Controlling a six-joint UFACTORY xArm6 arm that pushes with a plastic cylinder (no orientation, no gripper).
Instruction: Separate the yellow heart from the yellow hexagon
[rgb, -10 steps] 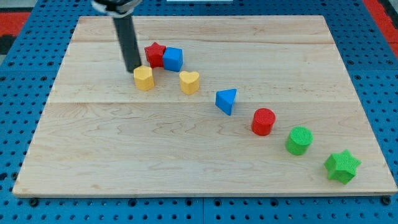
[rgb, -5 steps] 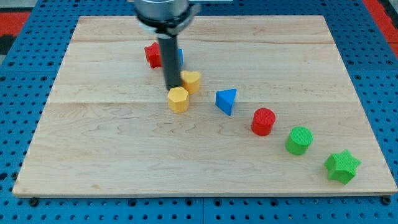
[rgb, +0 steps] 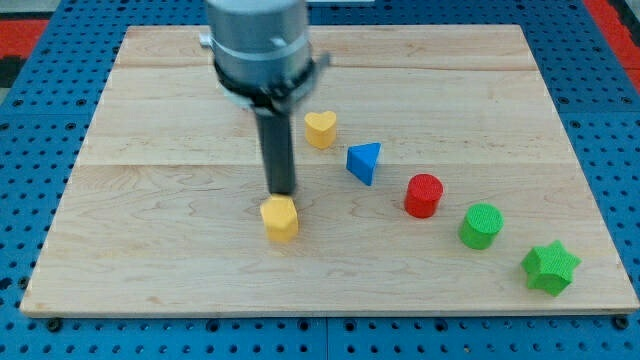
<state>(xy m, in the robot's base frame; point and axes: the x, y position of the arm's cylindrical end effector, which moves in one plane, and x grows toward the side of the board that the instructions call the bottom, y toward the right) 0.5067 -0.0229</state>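
The yellow hexagon (rgb: 280, 218) lies left of the board's middle, toward the view's bottom. My tip (rgb: 283, 193) sits right at its top edge, touching or nearly touching it. The yellow heart (rgb: 320, 129) lies well above and to the right of the hexagon, apart from it and just right of the rod. The red star and blue cube are hidden behind the arm's body.
A blue triangle block (rgb: 365, 162), a red cylinder (rgb: 424, 194), a green cylinder (rgb: 481, 225) and a green star (rgb: 550, 267) run in a diagonal line toward the view's bottom right. The wooden board (rgb: 150, 260) sits on a blue pegboard.
My tip moved right, then down the view, pushing the yellow hexagon past the heart and away from it. The heart shifted slightly right. The arm now covers the red star and blue cube.
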